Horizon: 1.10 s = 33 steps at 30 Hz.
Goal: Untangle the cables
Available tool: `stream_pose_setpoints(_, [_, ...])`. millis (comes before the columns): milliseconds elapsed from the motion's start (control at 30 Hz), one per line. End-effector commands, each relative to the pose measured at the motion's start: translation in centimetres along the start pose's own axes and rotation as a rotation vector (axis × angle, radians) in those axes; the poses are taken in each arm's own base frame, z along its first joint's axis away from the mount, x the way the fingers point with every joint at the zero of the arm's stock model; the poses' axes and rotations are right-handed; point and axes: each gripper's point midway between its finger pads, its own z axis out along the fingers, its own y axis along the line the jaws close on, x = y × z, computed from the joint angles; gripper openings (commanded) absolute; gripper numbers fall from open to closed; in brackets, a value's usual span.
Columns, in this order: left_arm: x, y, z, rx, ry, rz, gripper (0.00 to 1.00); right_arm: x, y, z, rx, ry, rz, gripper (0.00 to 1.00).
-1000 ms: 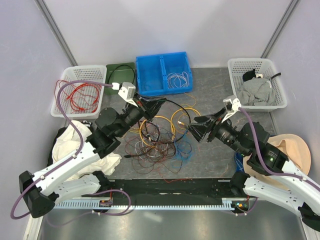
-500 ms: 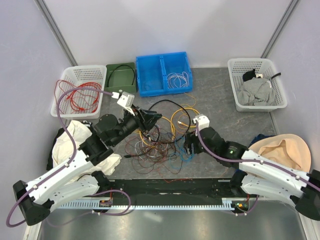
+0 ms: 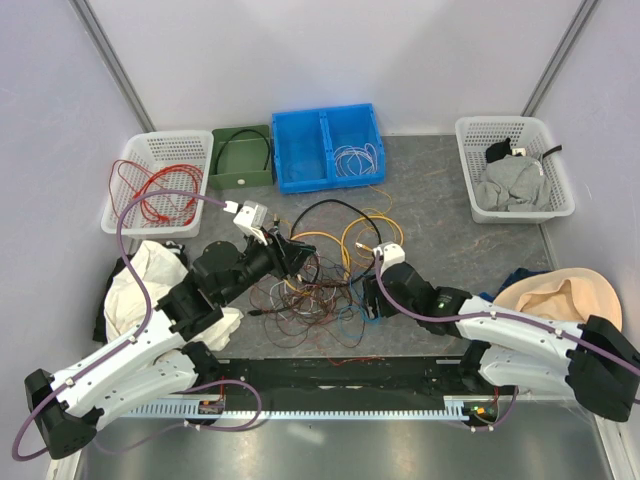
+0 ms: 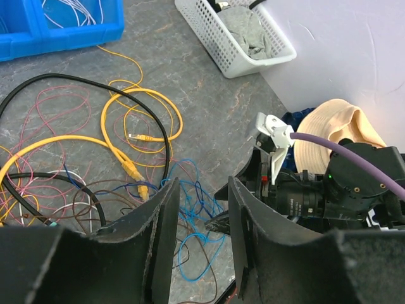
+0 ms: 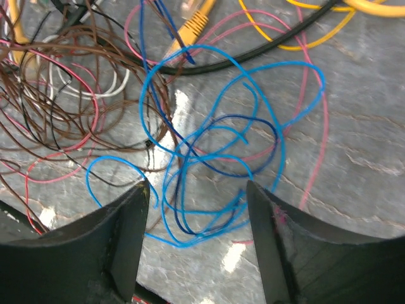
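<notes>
The cables (image 3: 320,270) lie in a knotted heap at mid-table: yellow loops (image 4: 117,152), a thicker black cable (image 3: 335,203), brown and pink strands, and blue strands (image 5: 190,152). My left gripper (image 3: 300,258) hovers over the heap's left part. In the left wrist view this gripper (image 4: 202,183) is open, with nothing between its fingers (image 4: 158,234). My right gripper (image 3: 372,300) is low at the heap's right edge. Seen from the right wrist, it (image 5: 197,190) stands open over the blue loops, which lie on the table between its fingers (image 5: 130,215).
At the back stand a white basket of red wires (image 3: 155,180), a green bin with a black cable (image 3: 240,155) and a blue bin with white wires (image 3: 328,148). A basket of grey cloth (image 3: 515,165), a beige hat (image 3: 560,300) and white cloth (image 3: 140,285) flank the arms.
My right arm has swung down and left onto the blue strands. My left gripper has opened and dropped a little toward the heap.
</notes>
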Motion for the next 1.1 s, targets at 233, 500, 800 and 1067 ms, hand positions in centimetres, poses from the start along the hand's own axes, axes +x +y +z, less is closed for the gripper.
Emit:
stream_pose_setpoints(233, [-0.5, -0.1, -0.7, -0.002, -0.027, -0.028, 0.44, -9.3, 3.4, -4.1, -0.097, -0.26, -0.005, 0.0])
stream_pose_setpoints(500, [-5.3, -2.4, -1.7, 0.086, -0.191, 0.014, 0.46, -22.9, 5.4, -18.9, -0.149, -0.561, -0.016, 0.0])
stream_pose_setpoints(800, [-8.5, -7.6, -1.5, 0.377, -0.405, 0.154, 0.53, -27.9, 9.0, -25.4, -0.319, -0.643, 0.004, 0.0])
stream_pose_setpoints(1067, [-8.2, -10.6, 0.2, 0.536, -0.456, 0.263, 0.57, -29.4, 10.9, -27.7, -0.412, -0.655, 0.006, 0.0])
